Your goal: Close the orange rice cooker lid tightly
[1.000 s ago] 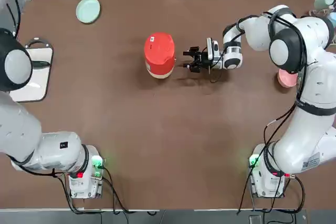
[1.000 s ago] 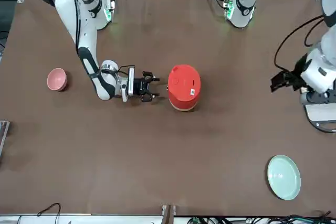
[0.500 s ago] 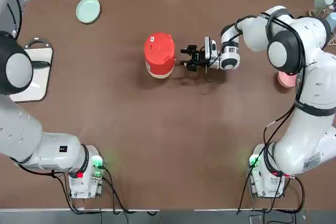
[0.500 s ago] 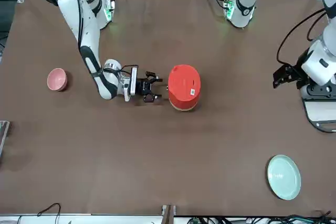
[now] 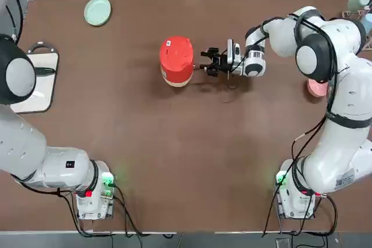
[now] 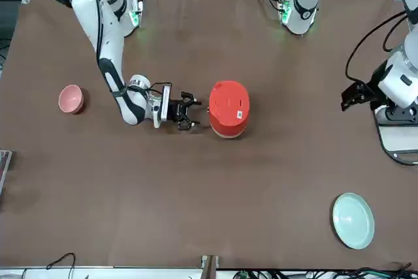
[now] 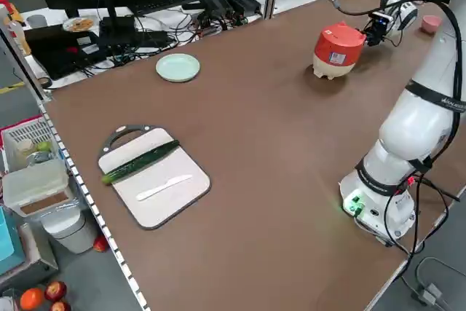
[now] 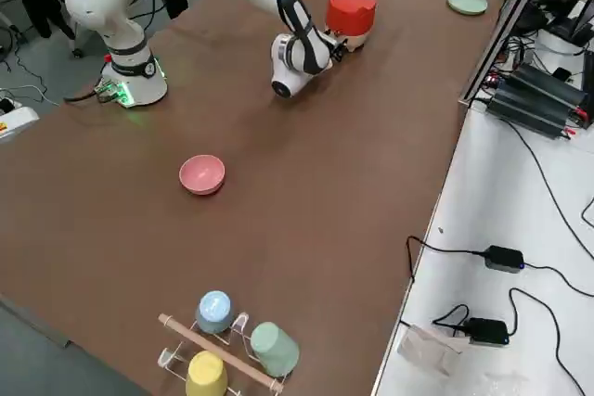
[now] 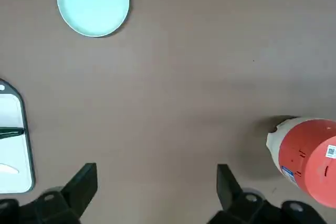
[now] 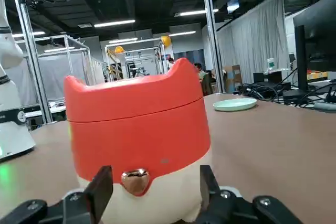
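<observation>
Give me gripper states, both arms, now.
Left gripper: open, empty, parked high over the table's left side.
Right gripper: open, empty, low beside the cooker, fingers not touching it.

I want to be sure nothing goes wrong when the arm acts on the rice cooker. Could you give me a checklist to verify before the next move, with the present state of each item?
1. Lid lies down on the orange rice cooker: ok. Whether it is latched tight: cannot tell.
2. Right gripper open, level with the cooker's side, short gap between them: ok.
3. Copper-coloured latch button faces the right gripper's fingers: ok.
4. Cooker stands upright on the table: ok.
5. Nothing close around the cooker; green plate and pink bowl far off: ok.
6. Left gripper open and high, away from the cooker: ok.
</observation>
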